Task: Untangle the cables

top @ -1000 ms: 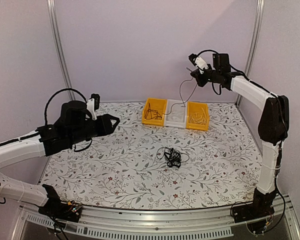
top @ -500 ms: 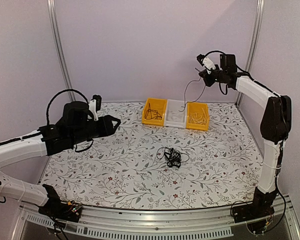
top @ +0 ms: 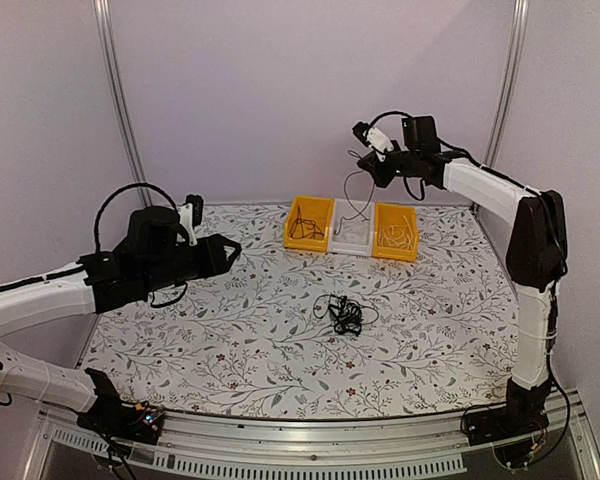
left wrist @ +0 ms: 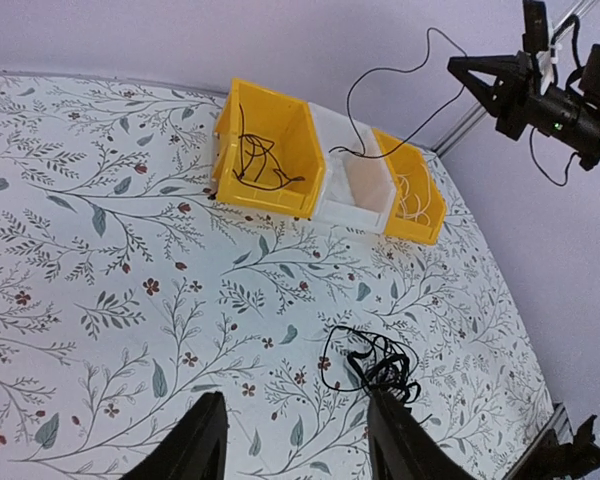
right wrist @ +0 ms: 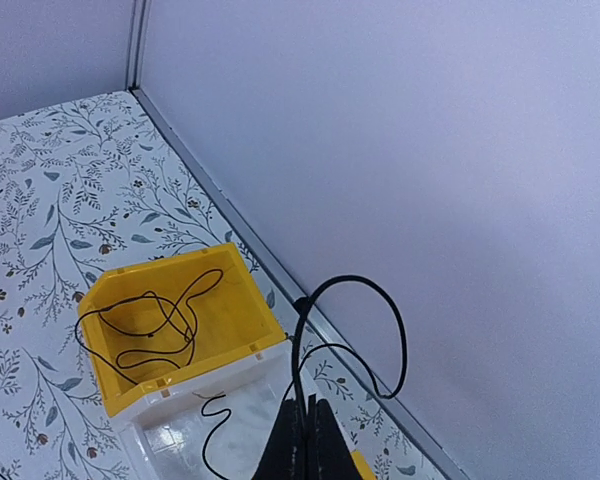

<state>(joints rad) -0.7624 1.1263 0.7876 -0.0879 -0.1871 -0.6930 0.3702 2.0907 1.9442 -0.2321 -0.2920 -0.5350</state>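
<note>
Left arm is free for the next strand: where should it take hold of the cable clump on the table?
Come straight down on the thin loop at the left edge of the clump; it lies flat, clear of the dense knot.

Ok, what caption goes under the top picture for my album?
The right end effector dangles one thin cable over the white bin; a tangled clump lies on the table.

Right gripper – clamped on a thin black cable – has swung leftward from its position half a second ago and sits slightly lower. It is now above the white bin rather than off to that bin's right. The hanging cable has shifted left with it – slack loops now bunch more closely beneath the gripper.
</note>
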